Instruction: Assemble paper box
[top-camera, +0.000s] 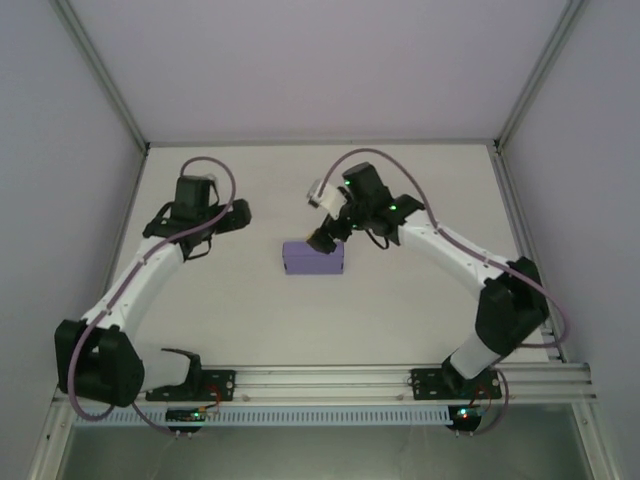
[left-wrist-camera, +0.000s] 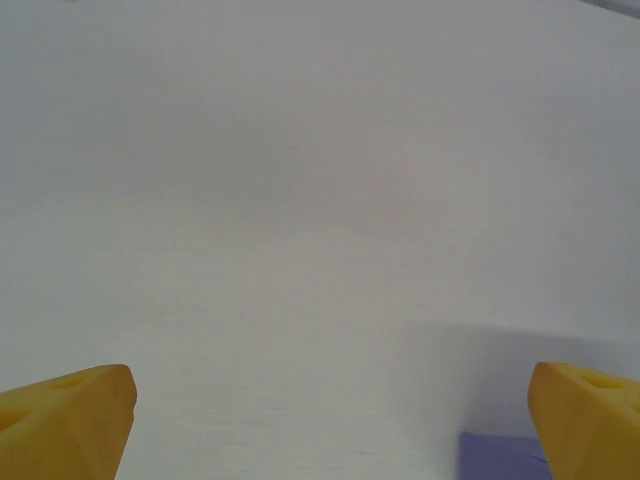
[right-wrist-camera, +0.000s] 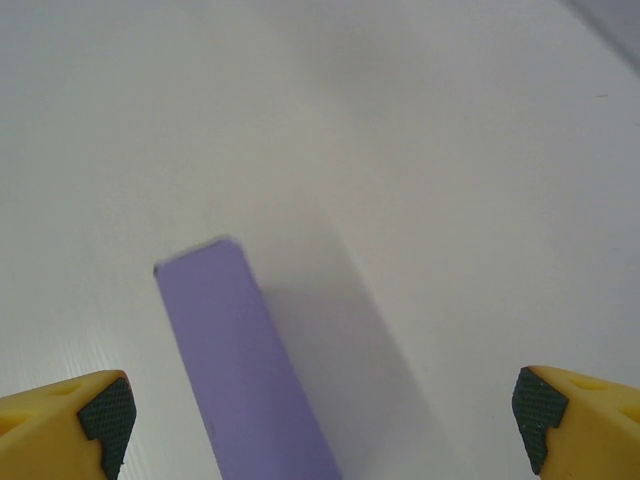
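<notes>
The lavender paper box (top-camera: 314, 258) sits closed and folded up, a small flat rectangular block, lying long side across the middle of the white surface (top-camera: 250, 320).

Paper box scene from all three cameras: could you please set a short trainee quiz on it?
1. True or false: the right fingers are clamped on the paper box.
2. The paper box is: A) a flat unfolded sheet; B) a closed box lying on the table; C) held in the air.
3. Which arm's fingers are nearer the box?
Key: 1 false, they stand wide apart, not touching it; 2 B; 3 the right arm's.
</notes>
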